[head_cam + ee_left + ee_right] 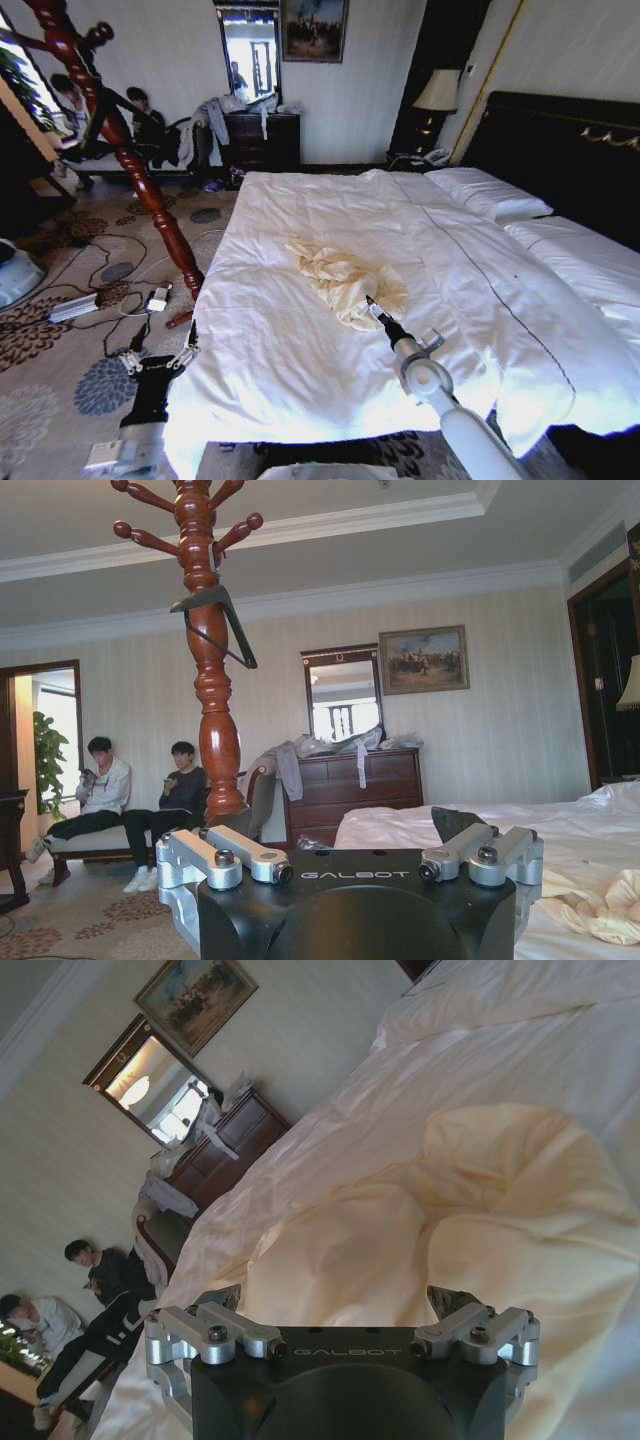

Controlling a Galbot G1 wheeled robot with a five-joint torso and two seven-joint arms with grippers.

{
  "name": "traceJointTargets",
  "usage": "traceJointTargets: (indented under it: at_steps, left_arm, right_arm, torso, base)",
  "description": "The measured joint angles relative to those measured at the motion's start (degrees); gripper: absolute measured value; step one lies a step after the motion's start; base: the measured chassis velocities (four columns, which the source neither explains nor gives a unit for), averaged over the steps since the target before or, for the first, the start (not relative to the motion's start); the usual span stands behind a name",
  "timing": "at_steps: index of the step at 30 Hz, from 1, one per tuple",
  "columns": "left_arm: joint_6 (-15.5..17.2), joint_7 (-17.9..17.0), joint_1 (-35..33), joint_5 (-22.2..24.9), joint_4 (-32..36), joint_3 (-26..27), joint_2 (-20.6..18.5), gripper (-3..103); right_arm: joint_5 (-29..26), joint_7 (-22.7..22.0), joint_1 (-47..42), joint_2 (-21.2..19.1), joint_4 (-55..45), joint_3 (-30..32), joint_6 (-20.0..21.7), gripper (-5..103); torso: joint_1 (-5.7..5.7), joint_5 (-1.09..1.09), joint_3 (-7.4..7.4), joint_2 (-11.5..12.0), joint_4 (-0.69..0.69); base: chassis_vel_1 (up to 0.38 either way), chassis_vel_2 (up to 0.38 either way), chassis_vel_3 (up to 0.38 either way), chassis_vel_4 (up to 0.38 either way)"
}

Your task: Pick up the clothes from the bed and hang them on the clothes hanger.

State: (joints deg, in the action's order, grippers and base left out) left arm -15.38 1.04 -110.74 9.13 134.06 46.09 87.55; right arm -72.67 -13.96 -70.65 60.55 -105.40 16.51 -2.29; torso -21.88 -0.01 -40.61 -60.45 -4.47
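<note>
Head view: right gripper (pixel 369 301) fingers touch clothes (pixel 340 278) (crumpled).

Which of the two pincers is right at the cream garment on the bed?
The right pincer, open at the near edge of the cream garment. The left pincer hangs beside the bed, well above the floor.

right gripper (pixel 368 301) extended, fingers open | left gripper (pixel 160 358) raised, open

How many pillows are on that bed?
2 in view: one pillow at the head of the bed, another right beside it along the black headboard. More may lie beyond the frame.
</note>
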Motion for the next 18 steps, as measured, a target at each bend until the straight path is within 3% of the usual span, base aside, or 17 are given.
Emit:
traceJointTargets:
  at_steps: [10,14,17,18]
  left_arm:
    - [0.0,-0.1,0.0,0.4,-0.1,0.5,-0.4,100]
    - [0.0,-0.1,-0.1,0.5,-0.1,0.6,-0.5,100]
    - [0.0,-0.2,-0.1,0.5,0.0,0.7,-0.4,100]
    - [0.0,-0.2,-0.1,0.5,0.0,0.7,-0.4,100]
  right_arm:
    - [1.6,-0.1,5.4,0.7,4.7,-5.0,-0.2,103]
    - [2.9,-0.2,5.9,1.6,6.2,-6.0,-0.2,94]
    - [3.8,-0.2,6.1,1.9,6.8,-6.4,-0.2,78]
    - [3.8,-0.2,6.1,1.9,6.8,-6.4,-0.2,78]
  torso:
    - [0.00,0.00,0.00,0.0,0.01]
    - [0.00,0.01,0.00,0.0,0.00]
    - [0.00,0.01,0.00,0.0,0.00]
    - [0.00,0.01,0.00,0.0,0.00]
  base:
    - [0.000,0.000,0.000,0.000]
    - [0.000,0.000,0.000,0.000]
    - [0.000,0.000,0.000,0.000]
    - [0.000,0.000,0.000,0.000]
